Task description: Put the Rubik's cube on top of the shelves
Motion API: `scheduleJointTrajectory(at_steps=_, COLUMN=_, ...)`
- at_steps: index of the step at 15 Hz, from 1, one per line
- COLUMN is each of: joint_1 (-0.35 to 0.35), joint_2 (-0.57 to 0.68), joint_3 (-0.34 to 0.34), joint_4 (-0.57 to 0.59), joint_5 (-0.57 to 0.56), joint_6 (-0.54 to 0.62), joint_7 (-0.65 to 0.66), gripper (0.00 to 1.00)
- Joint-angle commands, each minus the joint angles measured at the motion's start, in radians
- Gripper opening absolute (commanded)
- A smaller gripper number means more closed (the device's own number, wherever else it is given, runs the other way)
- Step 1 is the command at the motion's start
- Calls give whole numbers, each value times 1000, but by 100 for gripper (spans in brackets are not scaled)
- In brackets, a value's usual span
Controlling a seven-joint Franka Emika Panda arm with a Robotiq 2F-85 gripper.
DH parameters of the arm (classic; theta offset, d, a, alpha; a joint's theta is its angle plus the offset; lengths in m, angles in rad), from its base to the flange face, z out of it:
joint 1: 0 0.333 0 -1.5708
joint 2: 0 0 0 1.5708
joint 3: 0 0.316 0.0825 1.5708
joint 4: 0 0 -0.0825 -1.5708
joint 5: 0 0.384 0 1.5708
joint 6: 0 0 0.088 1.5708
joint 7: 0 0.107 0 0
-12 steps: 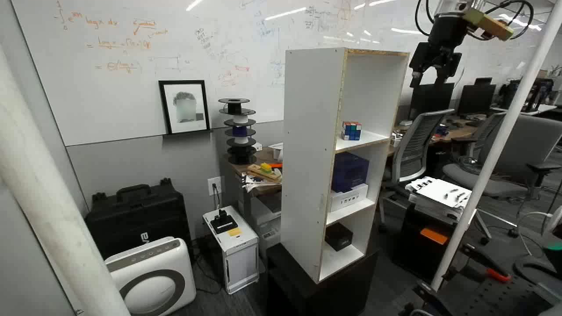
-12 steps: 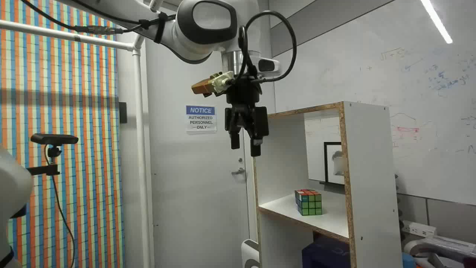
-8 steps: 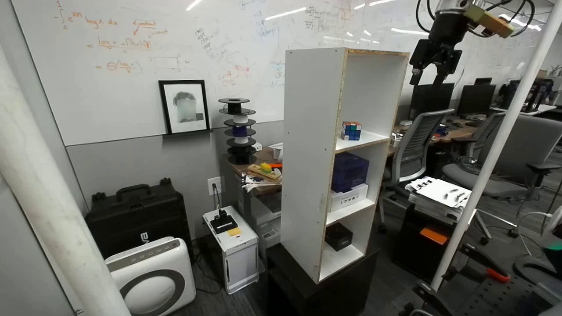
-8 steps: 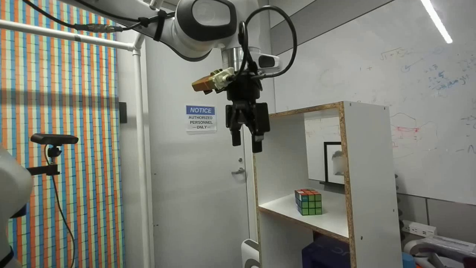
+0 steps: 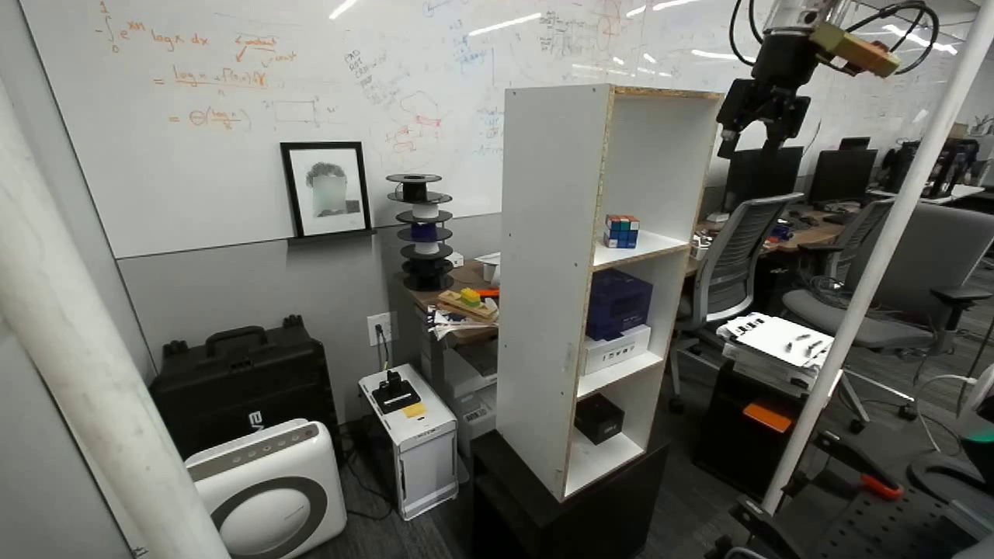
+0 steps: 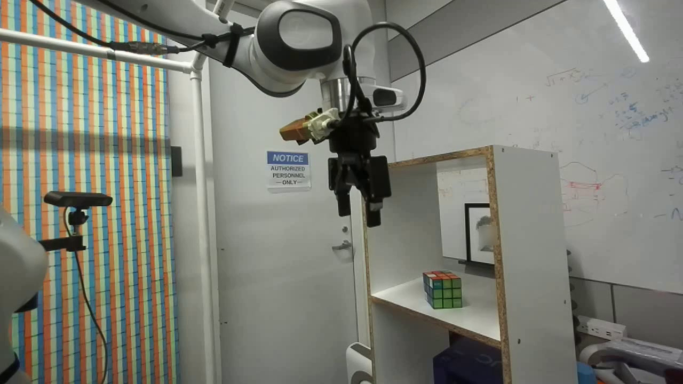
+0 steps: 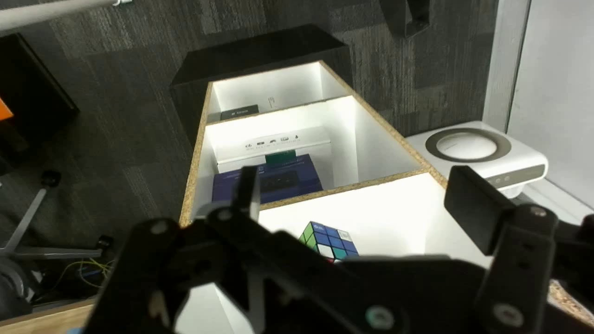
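The Rubik's cube (image 5: 621, 231) sits on the floor of the top compartment of the tall white shelves (image 5: 547, 272). In an exterior view, its green side and mixed top show (image 6: 443, 289), and the shelves have bare chipboard front edges (image 6: 496, 240). My gripper (image 5: 749, 147) hangs pointing down outside the open front, higher than the cube and apart from it. It also shows in an exterior view (image 6: 358, 213). In the wrist view, the black fingers (image 7: 359, 195) are wide apart with nothing between them. The cube (image 7: 330, 241) shows beyond them, its lower part hidden by the gripper.
A dark blue-purple box (image 5: 619, 304) lies on a white box (image 5: 617, 351) in the middle compartment. A black box (image 5: 599, 419) is in the bottom one. A white pole (image 5: 877, 256) and office chairs stand beside the shelves. A whiteboard (image 5: 311, 78) is behind.
My gripper rose slightly, then came down and moved a little toward the shelves. The fingers stay open. The cube and shelves have not moved.
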Motion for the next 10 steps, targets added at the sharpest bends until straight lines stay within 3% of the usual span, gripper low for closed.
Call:
scheduleJointTrajectory(at_steps=1, joint_1=-13, joint_2=74, joint_3=34, joint_4=-46, joint_5=21, joint_6=204, joint_7=66, gripper=100)
scheduleJointTrajectory(at_steps=10, joint_1=6, joint_2=433, joint_3=79, joint_4=6, joint_5=119, joint_6=679, joint_7=126, gripper=100)
